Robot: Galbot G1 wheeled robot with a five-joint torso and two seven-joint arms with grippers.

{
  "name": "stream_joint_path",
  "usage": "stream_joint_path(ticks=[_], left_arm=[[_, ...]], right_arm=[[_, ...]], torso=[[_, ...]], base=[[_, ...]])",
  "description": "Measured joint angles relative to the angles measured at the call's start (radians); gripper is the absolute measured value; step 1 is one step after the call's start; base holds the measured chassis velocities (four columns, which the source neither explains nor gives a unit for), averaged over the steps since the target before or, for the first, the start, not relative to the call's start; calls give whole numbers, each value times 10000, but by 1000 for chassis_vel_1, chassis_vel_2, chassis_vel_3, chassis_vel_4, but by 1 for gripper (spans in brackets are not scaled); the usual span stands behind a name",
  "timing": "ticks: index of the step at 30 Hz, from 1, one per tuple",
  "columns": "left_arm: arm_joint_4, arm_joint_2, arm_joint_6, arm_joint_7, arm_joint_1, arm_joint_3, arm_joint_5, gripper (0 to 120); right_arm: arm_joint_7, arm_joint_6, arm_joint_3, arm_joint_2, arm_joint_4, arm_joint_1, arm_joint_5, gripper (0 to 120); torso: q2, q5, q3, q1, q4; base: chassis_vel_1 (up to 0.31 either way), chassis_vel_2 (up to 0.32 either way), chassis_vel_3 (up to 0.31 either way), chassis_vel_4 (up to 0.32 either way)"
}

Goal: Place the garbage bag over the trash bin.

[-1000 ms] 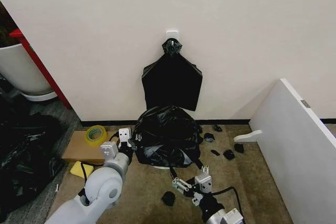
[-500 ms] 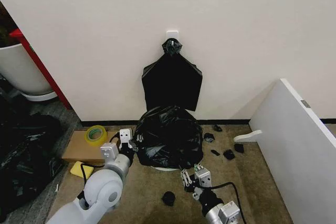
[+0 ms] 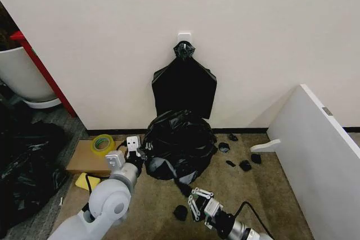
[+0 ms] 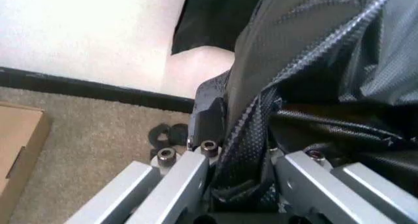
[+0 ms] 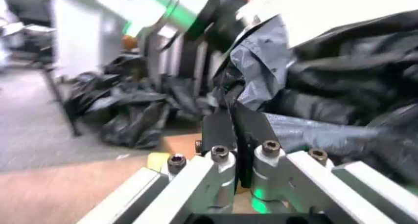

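Since earlier frame, right gripper (image 3: 195,202) dropped back low toward me, jaws closed on stretched strand of garbage bag (image 3: 180,144). Left gripper (image 3: 136,151) clamped bag's left edge. Bag draped over trash bin, ahead between both arms; left nearer.

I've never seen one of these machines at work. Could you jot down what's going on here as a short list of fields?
Setting: carpeted floor against a white wall
Garbage bag: black, crumpled, draped over the trash bin
Trash bin: covered by the bag, hidden from sight
Left pincer: at the bag's left side, shut on its plastic
Right pincer: in the air above the floor before the bag, shut on a stretched strip of it
Hanging on wall: flat black bag bundle
Nearby: tape roll on cardboard
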Motion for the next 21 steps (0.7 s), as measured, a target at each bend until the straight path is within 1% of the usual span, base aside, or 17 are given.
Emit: stream_joint_path(ticks=[3, 4, 5, 7, 8, 10, 11, 12, 13, 16, 17, 18, 19, 20, 21], left_arm=[[-228, 5, 175, -152, 4, -152, -375, 0], [-228, 5, 175, -152, 4, -152, -375, 0], [-295, 5, 229, -198, 2, -223, -518, 0], [-488, -1, 383, -357, -5, -391, -930, 0], [-564, -4, 437, -412, -6, -446, -1063, 0], [-775, -5, 604, -593, 16, -581, -1449, 0], [-837, -1, 651, -637, 37, -608, -1537, 0], [-837, -1, 651, -637, 37, -608, -1537, 0], [-905, 5, 703, -686, 71, -627, -1605, 0], [-962, 9, 736, -709, 129, -641, -1615, 0], [-964, -6, 735, -708, 160, -640, -1547, 0], [-952, -19, 712, -694, 167, -626, -1463, 0], [-910, -30, 654, -656, 171, -600, -1348, 0], [-910, -30, 654, -656, 171, -600, -1348, 0], [-818, -46, 550, -581, 180, -545, -1150, 0]], right_arm=[[-1313, 647, 504, 196, -864, 407, -482, 0], [-1313, 647, 504, 196, -864, 407, -482, 0], [-1637, 803, 726, 266, -1160, 536, -780, 0], [-1742, 994, 1197, 410, -1683, 784, -1661, 0], [-1594, 1042, 1387, 471, -1897, 875, -2105, 0], [-668, 1140, 1898, 632, -2478, 1165, -3542, 0], [-300, 1157, 2026, 668, -2627, 1249, -3985, 0], [-300, 1157, 2026, 668, -2627, 1249, -3985, 0], [317, 1160, 2200, 696, -2836, 1372, -4650, 0], [1202, 1097, 2331, 667, -3059, 1479, -5187, 0], [1780, 1101, 2258, 557, -3125, 1482, -5099, 0], [1894, 1186, 2173, 487, -3151, 1471, -4811, 0], [1869, 1253, 2080, 406, -3170, 1455, -4342, 1], [1869, 1253, 2080, 406, -3170, 1455, -4342, 1], [1422, 1299, 1995, 278, -3173, 1416, -3480, 6]], torso=[[0, -2, 0, 0, 1], [0, -2, 0, 0, 1], [0, -1, 0, 0, 0], [0, -1, 1, 0, 1], [0, -2, 1, 0, 1], [0, 0, 1, 0, 0], [0, -1, 1, 0, 0], [0, -1, 1, 0, 0], [0, -1, 0, 0, 1], [0, -1, 0, 0, 1], [0, -1, 1, 0, 0], [0, -1, 1, 0, 1], [0, 0, 0, 0, 1], [0, 0, 0, 0, 1], [0, 0, 0, 0, 0]], base=[[0, 0, 0, 0], [0, 0, 0, 0], [0, 0, 0, 0], [0, 0, 0, 0], [0, 0, 0, 0], [0, 0, 0, 0], [0, 0, 0, 0], [0, 0, 0, 0], [0, 0, 0, 0], [0, 0, 0, 0], [0, 0, 0, 0], [0, 0, 0, 0], [0, 0, 0, 0], [0, 0, 0, 0], [0, 0, 0, 0]])
